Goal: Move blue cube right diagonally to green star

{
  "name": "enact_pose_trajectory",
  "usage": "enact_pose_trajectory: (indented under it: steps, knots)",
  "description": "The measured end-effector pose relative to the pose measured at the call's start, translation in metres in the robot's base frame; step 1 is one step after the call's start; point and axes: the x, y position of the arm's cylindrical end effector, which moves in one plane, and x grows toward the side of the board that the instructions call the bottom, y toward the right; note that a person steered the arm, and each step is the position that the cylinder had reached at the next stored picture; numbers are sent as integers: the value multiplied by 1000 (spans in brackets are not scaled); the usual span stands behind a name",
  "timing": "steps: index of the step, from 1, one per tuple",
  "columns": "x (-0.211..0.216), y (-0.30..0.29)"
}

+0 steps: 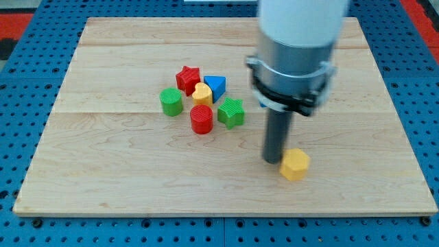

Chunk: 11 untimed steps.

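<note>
Wood makes up the work surface: a pale board (103,171) of glued planks with faint grain and visible seams running across it, its corners slightly rounded. It lies on a blue perforated base (27,68), dotted with regular holes, which frames the board on all sides; a strip of red shows at the view's top corners.

There is no pincer on this arm, so nothing is apart or together: the arm ends in a wide grey cylinder with a dark ring, from which a straight dark rod drops to the board. My tip (274,160) rests on the wood just to the view's left of a yellow block (295,165), a chunky piece with several flat sides, close enough that I cannot tell whether they touch.

The other blocks form a cluster left of centre, well apart from my tip, except for another blue one partly hidden behind the arm. All look like ribbed, matte plastic. A red star (188,78) sits at the cluster's top, with a blue block (215,86) just to its right; this one appears wedge-shaped or triangular rather than a cube. A yellow heart (202,93) nestles between them and slightly lower. A green cylinder (171,101) stands at the left, a red cylinder (202,119) at the bottom, and the green star (231,112) lies just below and to the right of the wedge-shaped blue block
</note>
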Motion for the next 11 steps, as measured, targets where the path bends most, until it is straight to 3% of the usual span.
enact_pose_trajectory:
  steps: [1, 2, 3, 4, 5, 6, 9, 10, 11]
  knots:
    - [18, 45]
    - [-10, 67]
    - [-82, 98]
    - [-156, 72]
    - [-190, 2]
    - [-201, -80]
    - [-122, -24]
    - [-141, 20]
    - [-168, 15]
